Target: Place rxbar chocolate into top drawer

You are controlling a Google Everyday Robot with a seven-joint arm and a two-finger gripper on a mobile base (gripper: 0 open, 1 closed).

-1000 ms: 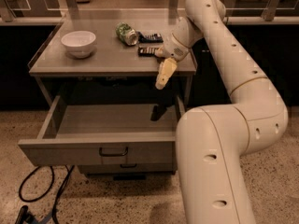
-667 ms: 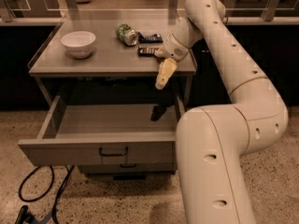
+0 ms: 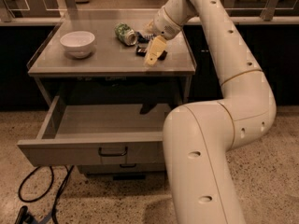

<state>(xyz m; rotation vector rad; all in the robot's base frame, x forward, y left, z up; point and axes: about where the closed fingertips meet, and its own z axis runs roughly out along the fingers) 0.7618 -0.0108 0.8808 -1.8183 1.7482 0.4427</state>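
The rxbar chocolate (image 3: 162,55), a black flat bar, lies on the grey counter (image 3: 93,62) to the right of the green can (image 3: 125,33). My gripper (image 3: 154,51) hangs just above it and hides its middle. A second dark flat bar (image 3: 144,38) lies just behind, partly covered by my wrist. The top drawer (image 3: 70,149) is pulled open below the counter, and the part of its inside that shows holds nothing. Its dark bar handle (image 3: 112,151) faces the front.
A white bowl (image 3: 77,42) stands at the counter's left. The green can lies on its side. The lower drawer (image 3: 122,168) sits shut under the open one. A black cable (image 3: 38,196) lies on the speckled floor at the front left. My arm's large lower links (image 3: 201,162) fill the right foreground.
My gripper has moved up, and only slightly across. The drawer, bowl and can have not moved.
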